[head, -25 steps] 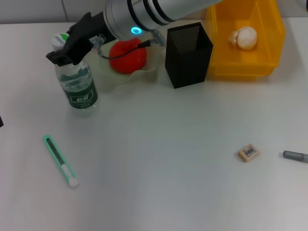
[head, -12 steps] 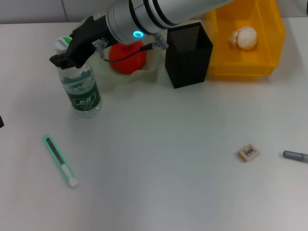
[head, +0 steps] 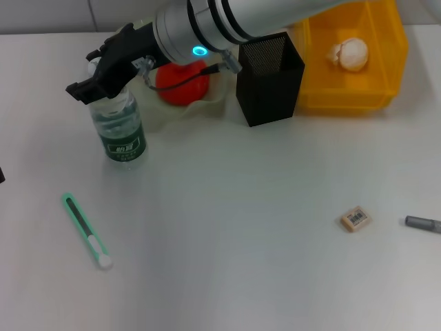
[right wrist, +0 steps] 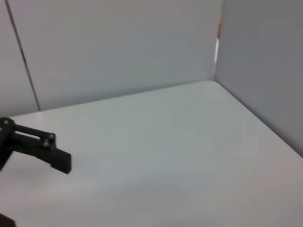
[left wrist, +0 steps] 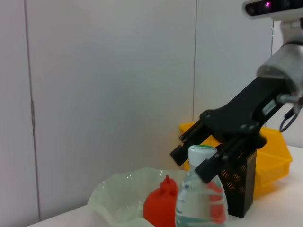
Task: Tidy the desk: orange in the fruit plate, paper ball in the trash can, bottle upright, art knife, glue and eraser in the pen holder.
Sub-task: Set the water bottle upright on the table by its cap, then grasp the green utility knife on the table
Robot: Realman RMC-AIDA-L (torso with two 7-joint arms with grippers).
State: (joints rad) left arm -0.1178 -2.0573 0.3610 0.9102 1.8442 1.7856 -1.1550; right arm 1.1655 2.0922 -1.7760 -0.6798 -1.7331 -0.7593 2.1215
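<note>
Right end effector straddles the cap of the upright water bottle, fingers parted, at the bench's far left; withdrawing straight upward should avoid toppling it.

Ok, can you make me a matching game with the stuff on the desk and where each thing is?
Things:
1. bottle
2. orange
3. paper ball
4. eraser

Places:
A. in the yellow bin
B. lying on the bare table
C. standing upright under the right gripper
D. in the pale fruit plate

Pairs: 1-C, 2-D, 3-A, 4-B
</note>
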